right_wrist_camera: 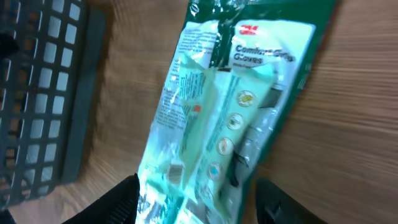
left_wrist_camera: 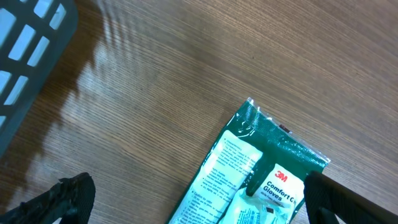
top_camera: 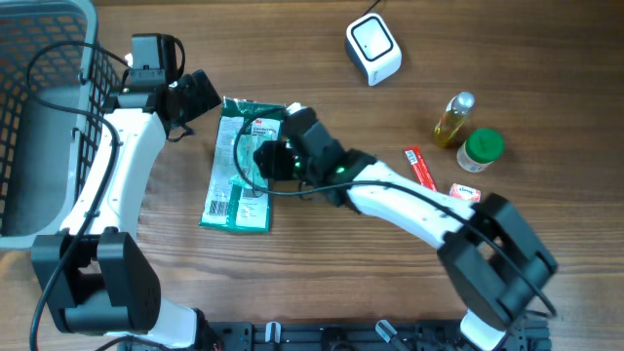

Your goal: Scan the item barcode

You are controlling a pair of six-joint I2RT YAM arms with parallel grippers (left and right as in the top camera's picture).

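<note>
Lying flat on the wooden table, just beside the grey basket, the 3M Comfort Gloves pack is resting well apart from the white barcode scanner, which is sitting toward the far edge. Nothing is showing the pack being presented to the scanner. I am therefore judging the scan as not yet done and the work as sitting at its start, around the pick-up.

The right gripper is poised over the pack's middle, toward its right edge. Its fingers are standing spread with the pack lying below them, and they are not visibly pinching the film. The left gripper is hanging at the pack's far left corner, jaws spread wide and carrying nothing.

What is remaining, as I am reading it:
- getting a firm hold on the pack and lifting it
- carrying it across to the scanner
- turning the barcode toward the scanner's window

The oil bottle, green-lidded jar and red sachet are lying off to the right, untouched. A white printed patch at the pack's near end is probably carrying the barcode, though it is too small to read.
</note>
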